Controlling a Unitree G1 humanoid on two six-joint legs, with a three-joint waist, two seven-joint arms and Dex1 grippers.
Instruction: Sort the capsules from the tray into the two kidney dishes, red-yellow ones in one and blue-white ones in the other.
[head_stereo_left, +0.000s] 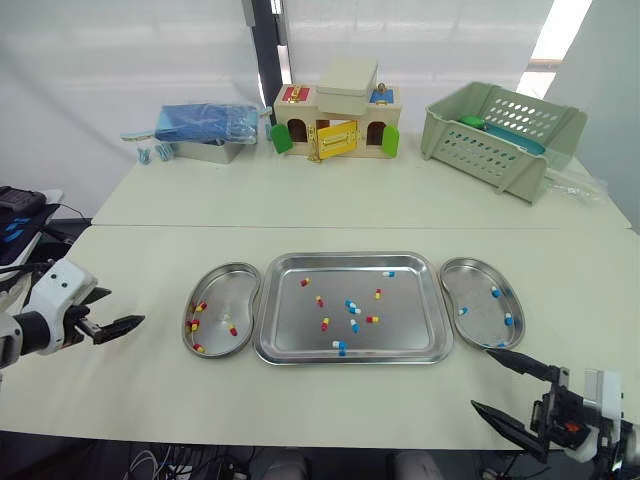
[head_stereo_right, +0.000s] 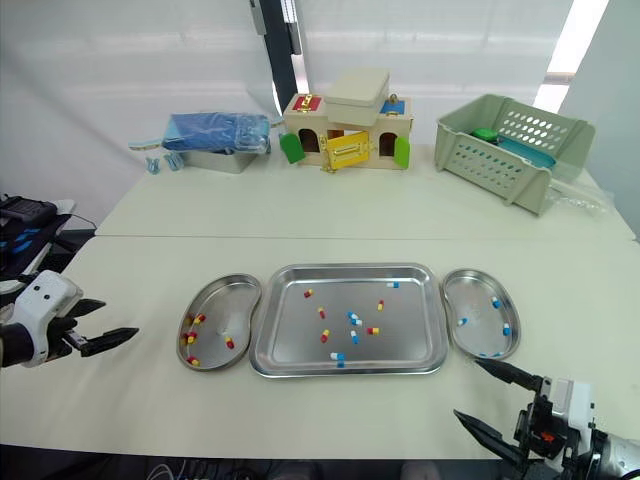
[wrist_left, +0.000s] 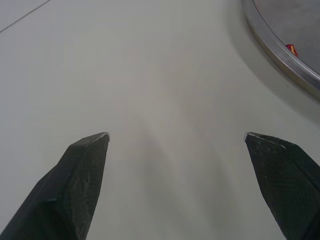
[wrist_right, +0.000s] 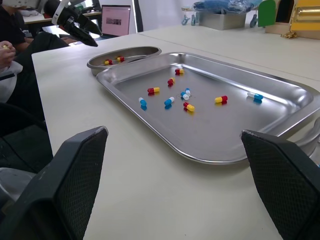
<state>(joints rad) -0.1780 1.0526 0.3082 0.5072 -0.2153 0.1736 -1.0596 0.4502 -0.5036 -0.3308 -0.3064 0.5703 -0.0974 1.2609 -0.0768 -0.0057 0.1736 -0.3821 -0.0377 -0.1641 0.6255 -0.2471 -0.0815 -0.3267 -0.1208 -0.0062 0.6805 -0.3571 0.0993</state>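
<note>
Table (head_stereo_left: 330, 205) — tray (head_stereo_left: 405, 322); caps (head_stereo_left: 352, 307) mixed

My left gripper (head_stereo_left: 128, 326) and right gripper (head_stereo_left: 480, 378) have black fingers with a cross-hatched texture on the inner faces. Between my jaws, the shiny silver tray (head_stereo_left: 405, 325) carries red-yellow capsules (head_stereo_left: 372, 319) and blue-white capsules (head_stereo_left: 353, 307), mixed. The silver left kidney dish (head_stereo_left: 228, 290), nearest my left jaws, holds red-yellow ones. The silver right kidney dish (head_stereo_left: 478, 318), nearest my right jaws, holds blue-white. The table (head_stereo_left: 300, 400) is plain cream.

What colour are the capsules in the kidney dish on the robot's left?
Red and yellow capsules, clearest in the left eye view.
</note>
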